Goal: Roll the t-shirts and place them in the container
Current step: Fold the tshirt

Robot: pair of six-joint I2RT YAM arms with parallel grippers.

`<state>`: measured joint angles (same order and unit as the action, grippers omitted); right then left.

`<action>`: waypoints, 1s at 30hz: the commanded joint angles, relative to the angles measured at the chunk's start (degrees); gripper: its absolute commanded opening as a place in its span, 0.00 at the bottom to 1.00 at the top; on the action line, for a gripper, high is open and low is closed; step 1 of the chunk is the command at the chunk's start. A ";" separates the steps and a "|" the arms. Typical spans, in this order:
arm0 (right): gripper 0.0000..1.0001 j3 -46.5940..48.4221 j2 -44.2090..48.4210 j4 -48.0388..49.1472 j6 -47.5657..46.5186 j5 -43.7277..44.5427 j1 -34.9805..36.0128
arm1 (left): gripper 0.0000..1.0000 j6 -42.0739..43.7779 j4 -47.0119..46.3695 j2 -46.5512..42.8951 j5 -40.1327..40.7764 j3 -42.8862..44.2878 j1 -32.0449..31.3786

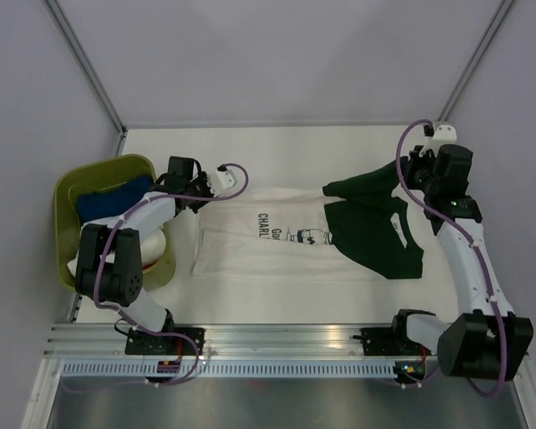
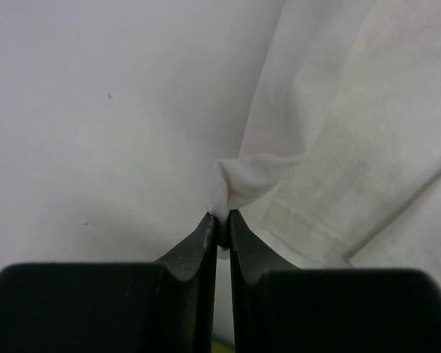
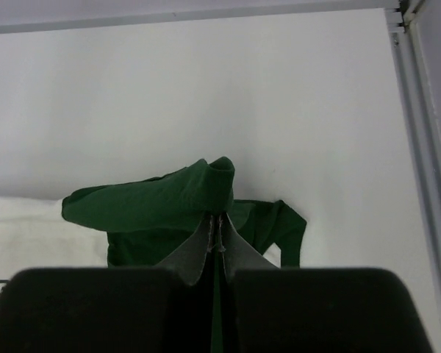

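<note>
One yellow-green plastic tub (image 1: pixel 64 192) sits at the far left and holds two soft rolls: a blue bundle (image 1: pixel 107 198) and a white bundle (image 1: pixel 154 250) half hidden by the left arm. The left gripper (image 2: pixel 221 220) is pressed together on a puckered corner of the white t-shirt (image 1: pixel 250 241). This shirt lies flat on the pale surface (image 1: pixel 277 152), its black lettering partly covered. Its right end is the crumpled dark green shoulder and sleeve part; the right gripper (image 3: pixel 215 219) pinches a raised fold of it.
</note>
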<state>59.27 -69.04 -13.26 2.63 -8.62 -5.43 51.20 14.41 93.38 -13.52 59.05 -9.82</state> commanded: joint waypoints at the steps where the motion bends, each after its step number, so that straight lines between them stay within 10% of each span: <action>1: 0.01 -3.97 6.62 -5.10 -0.35 2.75 -0.11 | 0.15 8.19 -0.18 -5.13 -5.02 -3.14 0.33; 30: 0.16 -13.91 17.18 -25.68 -27.33 -4.47 -0.28 | 0.24 34.39 10.63 -9.27 -12.15 -11.67 2.18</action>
<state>44.97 -52.21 -36.82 -21.12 -8.97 -5.48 77.10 22.61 86.54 -22.72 48.45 -8.05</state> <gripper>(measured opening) 0.156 0.230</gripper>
